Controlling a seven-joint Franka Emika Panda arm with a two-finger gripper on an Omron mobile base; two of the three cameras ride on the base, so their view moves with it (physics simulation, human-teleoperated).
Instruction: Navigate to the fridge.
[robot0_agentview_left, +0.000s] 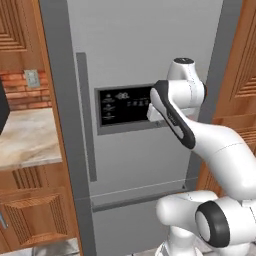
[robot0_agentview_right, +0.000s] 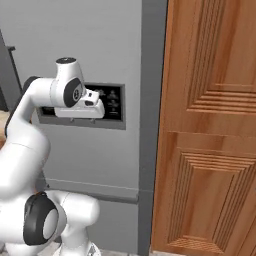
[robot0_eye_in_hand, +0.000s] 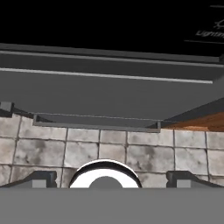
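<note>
Fridge (robot0_agentview_left: 135, 55) sat dead ahead, close up, its grey door spanning most of the left base view and the 9–12 o'clock half of the right base view. Black control panel (robot0_agentview_left: 125, 106) at centre of the door; long vertical bar handle (robot0_agentview_left: 86, 117) at 9 o'clock of it. Arm was folded up in front of the door, hand level with the panel. Tool (robot0_eye_in_hand: 107, 178) looked down: finger tips (robot0_eye_in_hand: 41, 178) stood wide apart at the bottom corners, nothing between them, so released. Tile floor (robot0_eye_in_hand: 109, 151) lay below, fridge base at 12 o'clock in hand view. Wooden cabinet (robot0_agentview_right: 210, 130) flanked the fridge at 3 o'clock; marble surface (robot0_agentview_left: 27, 137) and brick wall (robot0_agentview_left: 22, 90) at 9 o'clock.
</note>
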